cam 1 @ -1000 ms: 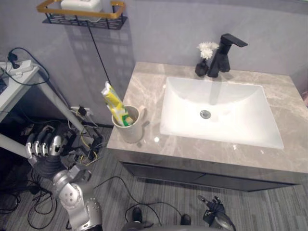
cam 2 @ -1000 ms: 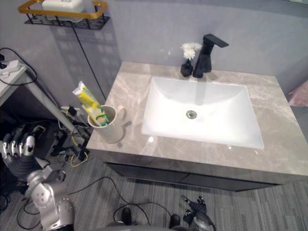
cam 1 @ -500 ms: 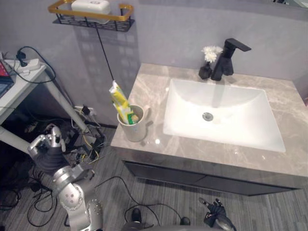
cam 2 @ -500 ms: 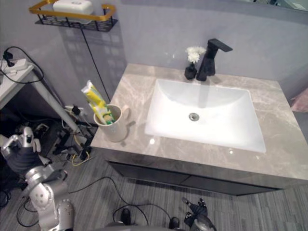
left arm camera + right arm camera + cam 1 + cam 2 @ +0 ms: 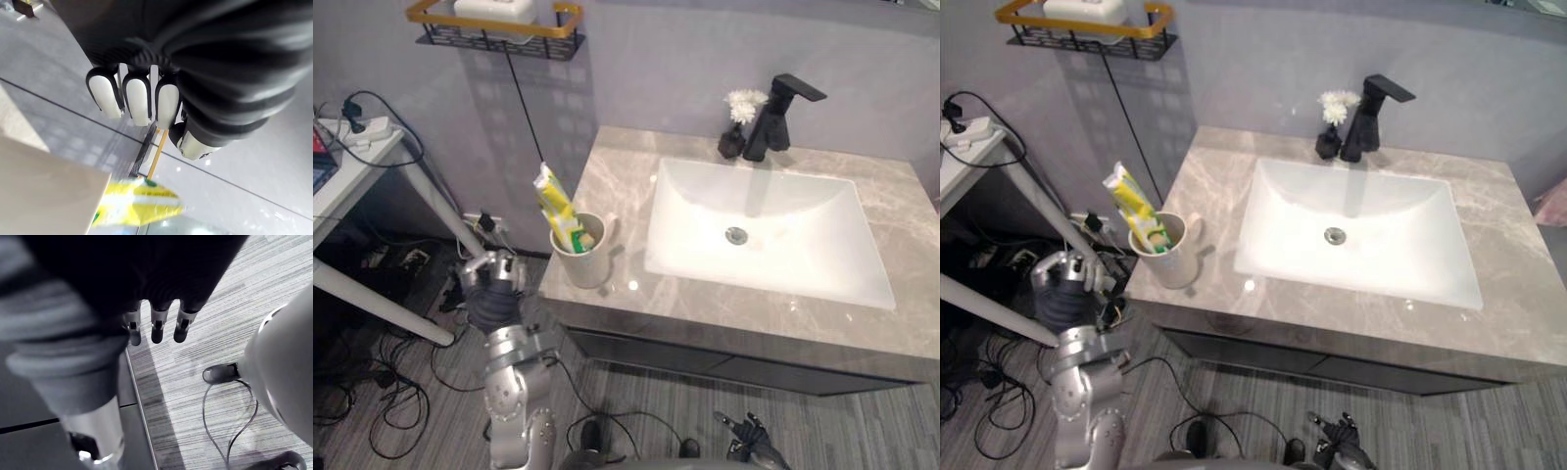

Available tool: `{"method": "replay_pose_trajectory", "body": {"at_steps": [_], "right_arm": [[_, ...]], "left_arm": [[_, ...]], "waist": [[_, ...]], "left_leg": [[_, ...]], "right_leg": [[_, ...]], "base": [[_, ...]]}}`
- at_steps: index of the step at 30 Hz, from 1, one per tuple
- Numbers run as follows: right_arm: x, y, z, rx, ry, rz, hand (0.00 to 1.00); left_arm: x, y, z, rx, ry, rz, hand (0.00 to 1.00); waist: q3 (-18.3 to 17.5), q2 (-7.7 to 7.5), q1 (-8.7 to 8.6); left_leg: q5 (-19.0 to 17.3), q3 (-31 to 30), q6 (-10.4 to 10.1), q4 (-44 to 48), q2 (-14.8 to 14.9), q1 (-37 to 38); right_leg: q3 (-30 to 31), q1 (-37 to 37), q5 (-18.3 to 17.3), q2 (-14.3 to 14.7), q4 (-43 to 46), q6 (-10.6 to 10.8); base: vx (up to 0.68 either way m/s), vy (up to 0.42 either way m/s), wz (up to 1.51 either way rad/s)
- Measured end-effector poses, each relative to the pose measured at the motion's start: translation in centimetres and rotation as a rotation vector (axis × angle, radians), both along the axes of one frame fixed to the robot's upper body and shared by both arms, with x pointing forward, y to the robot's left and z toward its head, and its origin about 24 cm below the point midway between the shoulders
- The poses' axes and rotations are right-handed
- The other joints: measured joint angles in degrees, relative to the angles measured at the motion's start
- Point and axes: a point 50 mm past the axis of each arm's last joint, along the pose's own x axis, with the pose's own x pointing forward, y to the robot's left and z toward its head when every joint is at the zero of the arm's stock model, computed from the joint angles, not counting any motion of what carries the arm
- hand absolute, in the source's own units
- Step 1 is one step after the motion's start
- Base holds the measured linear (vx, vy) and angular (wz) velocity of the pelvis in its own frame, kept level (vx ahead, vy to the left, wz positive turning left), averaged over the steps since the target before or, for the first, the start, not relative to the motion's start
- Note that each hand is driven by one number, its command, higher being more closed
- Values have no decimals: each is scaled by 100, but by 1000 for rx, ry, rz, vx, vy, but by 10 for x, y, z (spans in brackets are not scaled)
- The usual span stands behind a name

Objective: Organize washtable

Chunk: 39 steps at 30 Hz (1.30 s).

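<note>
You have one cup (image 5: 583,258) holding one tube (image 5: 553,201) at the counter (image 5: 617,176) left edge. Your left hand (image 5: 490,292) has fingers curled, empty; your right hand (image 5: 747,436) has fingers relaxed.

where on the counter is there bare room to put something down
The widest bare patch is the counter strip right of the basin. The left strip is bare between the cup with the toothpaste at the front and the back wall. The front ledge is narrow. Crowded: back edge around the faucet and flower vase.

Cup (image 5: 585,266) left of sink (image 5: 783,211), toothpaste (image 5: 551,201) in cup, faucet (image 5: 773,117) behind sink
</note>
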Motion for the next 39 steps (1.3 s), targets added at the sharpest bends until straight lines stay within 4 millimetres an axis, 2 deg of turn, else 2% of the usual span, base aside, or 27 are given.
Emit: {"method": "replay_pose_trajectory", "body": {"at_steps": [4,6,12,24,28,39], "right_arm": [[4,2,1,1,-9,14,0],[9,2,2,1,-20,21,0],[10,3,2,1,-23,22,0],[27,4,7,1,-64,33,0],[28,5,7,4,-65,32,0],[24,5,5,10,-47,24,0]], "left_arm": [[2,-2,-14,31,68,-42,100],[2,1,-20,44,105,-43,100],[1,2,-27,62,139,-44,100],[2,3,-29,94,155,-76,100],[2,3,-32,100,173,-83,100],[3,-5,-34,117,177,-141,100]], "waist": [[0,0,-51],[0,0,-142],[1,-1,-151],[18,-29,-195],[32,-53,-284],[87,-95,-302]], "left_leg": [[25,-9,2,-3,-2,48],[35,-32,1,-4,-1,48],[35,-86,2,-5,-7,-5],[35,-154,1,-6,-8,-56],[34,-158,1,-7,-17,-29],[30,-122,-2,-6,-11,-13]], "right_leg": [[-3,-5,-40,10,2,-67],[-15,-7,-75,17,4,-126],[-35,-75,-79,12,2,-135],[-173,-42,-61,14,-40,-103],[-189,21,-61,12,-91,-104],[-154,17,-61,16,-97,-104]], "base": [[-24,-3,-4],[-42,-4,-1],[-11,1,-1],[6,1,3],[-6,7,3],[-1,1,0]]}}
